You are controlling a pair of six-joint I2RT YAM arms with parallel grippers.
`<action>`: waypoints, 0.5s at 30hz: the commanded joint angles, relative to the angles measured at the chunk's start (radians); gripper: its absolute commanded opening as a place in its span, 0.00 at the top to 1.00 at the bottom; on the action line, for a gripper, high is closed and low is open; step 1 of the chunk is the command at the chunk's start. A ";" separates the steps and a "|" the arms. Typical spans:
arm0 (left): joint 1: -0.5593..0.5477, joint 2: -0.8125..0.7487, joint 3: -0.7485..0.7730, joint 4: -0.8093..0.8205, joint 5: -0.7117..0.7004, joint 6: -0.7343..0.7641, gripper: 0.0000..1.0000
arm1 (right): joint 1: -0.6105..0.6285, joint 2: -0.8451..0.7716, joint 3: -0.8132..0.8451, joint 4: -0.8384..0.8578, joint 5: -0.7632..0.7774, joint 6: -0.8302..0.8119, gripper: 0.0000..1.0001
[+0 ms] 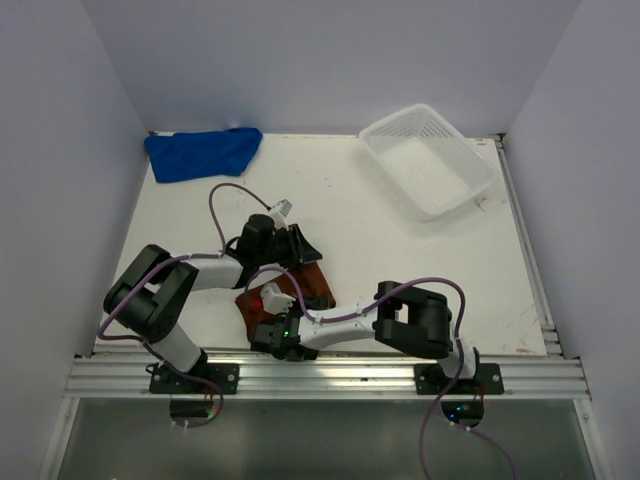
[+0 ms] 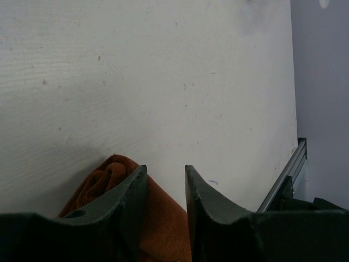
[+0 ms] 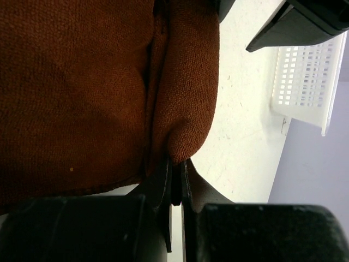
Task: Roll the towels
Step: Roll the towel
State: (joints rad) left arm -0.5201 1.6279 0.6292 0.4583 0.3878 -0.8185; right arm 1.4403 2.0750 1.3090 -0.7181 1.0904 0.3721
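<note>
The rust-brown towel (image 1: 312, 285) lies bunched at the table's (image 1: 400, 260) 6 o'clock edge, between the 2 grippers, presumably so each can work 1 side of the roll. The right gripper (image 3: 174, 164) has its fingers pressed together where the end of a thick fold meets the tips, apparently nipping a thin edge of cloth to anchor it. The left gripper (image 2: 166, 169) stands partly spread over the towel's far side, bare table showing between the tips, likely placed to tuck or push the fold.

The blue towel (image 1: 200, 152) lies flat at 11 o'clock, not yet rolled, and the white basket (image 1: 395, 117) at 1 o'clock.

Only the overhead view shows the blue towel and both arms converging (the towel itself is half hidden there). The right wrist view alone shows the doubled fold; both wrist views show the gap between the left gripper's fingers.
</note>
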 commanded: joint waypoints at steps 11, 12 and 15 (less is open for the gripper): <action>-0.009 0.066 -0.069 0.079 -0.058 0.033 0.64 | 0.009 0.002 0.036 -0.011 0.011 0.019 0.95; -0.009 0.064 -0.071 0.080 -0.059 0.033 0.64 | 0.009 -0.007 0.030 0.002 0.012 0.019 0.93; -0.009 0.055 -0.079 0.077 -0.064 0.035 0.64 | 0.009 -0.030 0.006 0.025 0.000 0.024 0.87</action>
State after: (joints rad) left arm -0.5201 1.6711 0.5808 0.5301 0.3622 -0.8089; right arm 1.4418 2.0876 1.3174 -0.7387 1.0870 0.3721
